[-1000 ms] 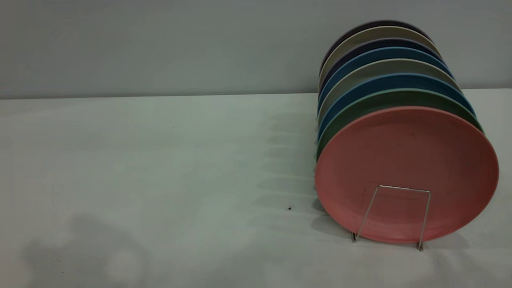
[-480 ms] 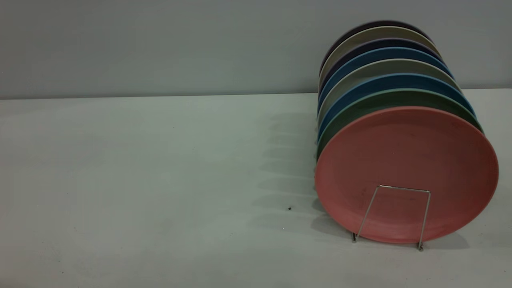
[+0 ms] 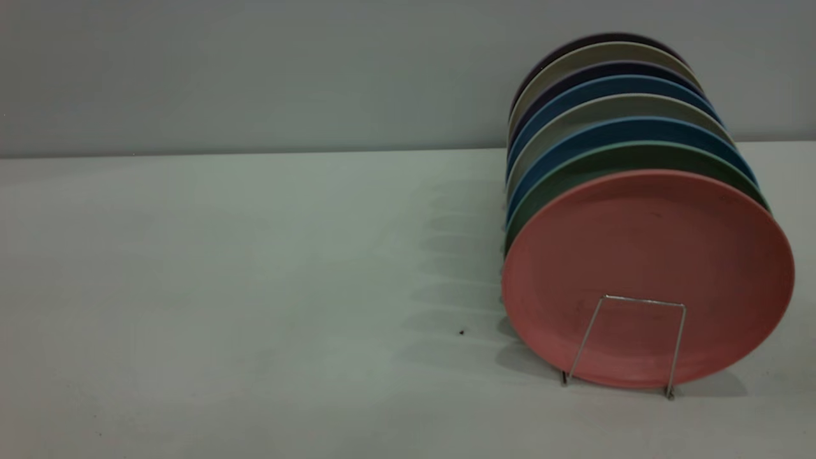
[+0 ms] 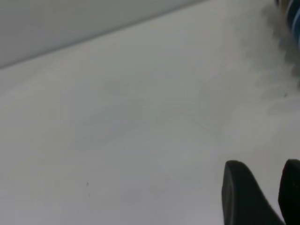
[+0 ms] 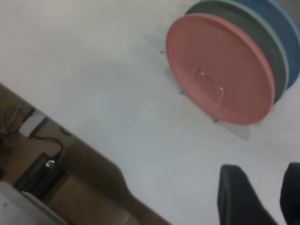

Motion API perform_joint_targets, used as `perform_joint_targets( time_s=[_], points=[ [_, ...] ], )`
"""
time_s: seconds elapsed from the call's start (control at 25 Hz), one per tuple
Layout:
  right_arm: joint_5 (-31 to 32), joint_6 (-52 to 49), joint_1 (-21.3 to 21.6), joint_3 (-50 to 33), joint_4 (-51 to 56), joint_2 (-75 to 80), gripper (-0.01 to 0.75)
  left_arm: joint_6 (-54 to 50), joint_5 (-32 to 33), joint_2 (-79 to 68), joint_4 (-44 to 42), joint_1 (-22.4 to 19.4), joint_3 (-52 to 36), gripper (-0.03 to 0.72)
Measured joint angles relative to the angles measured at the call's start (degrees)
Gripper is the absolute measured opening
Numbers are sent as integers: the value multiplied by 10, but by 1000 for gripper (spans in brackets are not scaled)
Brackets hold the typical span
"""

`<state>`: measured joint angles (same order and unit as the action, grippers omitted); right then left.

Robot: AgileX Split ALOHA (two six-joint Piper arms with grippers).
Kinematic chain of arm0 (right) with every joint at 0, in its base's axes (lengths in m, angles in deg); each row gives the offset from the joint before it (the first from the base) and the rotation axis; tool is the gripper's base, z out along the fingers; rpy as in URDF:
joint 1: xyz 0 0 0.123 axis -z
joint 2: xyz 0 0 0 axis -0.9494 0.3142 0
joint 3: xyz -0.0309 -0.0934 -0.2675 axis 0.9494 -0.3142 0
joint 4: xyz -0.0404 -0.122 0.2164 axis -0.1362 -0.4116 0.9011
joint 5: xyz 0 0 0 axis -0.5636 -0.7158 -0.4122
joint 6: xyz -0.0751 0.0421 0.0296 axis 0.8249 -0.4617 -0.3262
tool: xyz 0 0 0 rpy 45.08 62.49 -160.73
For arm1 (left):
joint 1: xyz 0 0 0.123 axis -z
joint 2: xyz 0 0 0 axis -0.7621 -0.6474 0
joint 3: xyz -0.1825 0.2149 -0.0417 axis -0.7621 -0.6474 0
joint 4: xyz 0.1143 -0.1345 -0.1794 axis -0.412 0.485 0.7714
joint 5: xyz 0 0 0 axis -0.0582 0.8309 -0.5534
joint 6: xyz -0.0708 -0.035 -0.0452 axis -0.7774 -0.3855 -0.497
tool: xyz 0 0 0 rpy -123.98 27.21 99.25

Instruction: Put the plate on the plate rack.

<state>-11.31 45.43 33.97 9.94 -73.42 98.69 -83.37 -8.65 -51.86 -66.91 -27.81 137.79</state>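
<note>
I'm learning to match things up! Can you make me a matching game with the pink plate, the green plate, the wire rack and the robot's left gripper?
Things:
1. pink plate
2. green plate
3. plate rack
4. left gripper

Descriptions:
A. just behind the front plate
B. thin silver wire loop
C. standing at the very front of the row
D. dark fingers over bare table

Pairs: 1-C, 2-A, 3-B, 4-D
</note>
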Motion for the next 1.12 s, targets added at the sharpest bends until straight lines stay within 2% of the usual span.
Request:
perform_joint_targets(
  time_s=[0.2,0.44,0.64,0.8,1.12],
  points=[
    [20,2,0,-4,7,-48,243,0,0,77,6,0,-44,240],
    [21,2,0,-83,11,-108,243,0,0,177,6,0,-159,240],
    [-1,2,0,-122,15,-150,243,0,0,253,6,0,-233,240],
    [-5,2,0,-153,15,-167,243,-1,0,300,5,0,-264,240],
    [-8,7,0,-157,15,-182,243,-37,-3,348,5,0,-314,240]
  ],
)
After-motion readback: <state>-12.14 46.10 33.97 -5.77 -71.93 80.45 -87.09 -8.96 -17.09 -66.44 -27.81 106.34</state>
